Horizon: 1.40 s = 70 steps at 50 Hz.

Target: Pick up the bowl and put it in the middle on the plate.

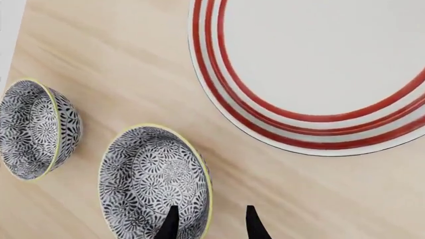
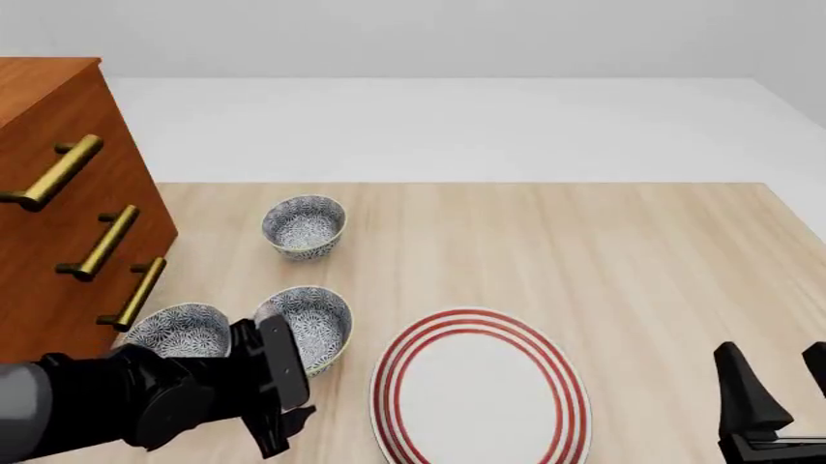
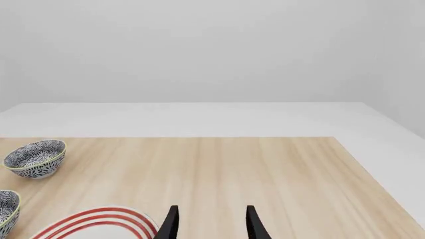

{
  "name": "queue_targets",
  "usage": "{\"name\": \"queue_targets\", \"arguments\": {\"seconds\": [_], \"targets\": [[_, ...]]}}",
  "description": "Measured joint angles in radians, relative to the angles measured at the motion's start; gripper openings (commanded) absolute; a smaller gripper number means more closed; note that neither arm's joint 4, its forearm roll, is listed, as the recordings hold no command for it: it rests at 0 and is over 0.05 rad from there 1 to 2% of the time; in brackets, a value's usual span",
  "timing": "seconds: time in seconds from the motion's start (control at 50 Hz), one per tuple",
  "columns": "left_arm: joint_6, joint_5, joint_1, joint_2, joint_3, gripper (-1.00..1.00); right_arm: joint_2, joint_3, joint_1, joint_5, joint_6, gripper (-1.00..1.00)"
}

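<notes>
**Bowl not yet lifted, plate waiting bare**

Closest to us in the front view, our left gripper is hanging low over the near left part of the table, and we are holding its jaws apart with nothing between them. Our left wrist view is showing the two dark fingertips straddling the near rim of the bowl: one tip is sitting over the patterned inside, the other over bare wood just outside the yellow-cream edge. We are judging that we are lined up for a rim pinch, though we cannot tell whether either tip is touching the ceramic.

So we are reading the task as barely begun. That bowl is resting on the wood just left of the plate, near it but apart from it. A second bowl is sitting just beside it by the wooden drawer chest, and a third bowl is standing farther back. The plate's white middle is carrying nothing.

Closing on the rim, lifting, carrying across to the right and setting down at the plate's centre are all remaining.

Our right gripper is idling at the near right edge, well apart from everything, jaws spread and empty.
</notes>
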Motion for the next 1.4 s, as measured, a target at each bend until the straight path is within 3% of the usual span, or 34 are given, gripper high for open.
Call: {"name": "queue_targets", "arguments": {"seconds": [0.36, 0.38, 1.14, 1.4], "targets": [[0.027, -0.011, 0.032, 0.036, -0.015, 1.00, 0.000, 0.000, 0.000, 0.000, 0.000, 1.00], [0.027, -0.010, 0.032, 0.036, -0.017, -1.00, 0.000, 0.000, 0.000, 0.000, 0.000, 1.00], [0.019, 0.137, -0.078, -0.089, -0.106, -1.00, 0.000, 0.000, 0.000, 0.000, 0.000, 1.00], [-0.031, 0.208, -0.168, -0.093, -0.202, -1.00, 0.000, 0.000, 0.000, 0.000, 0.000, 1.00]]}}
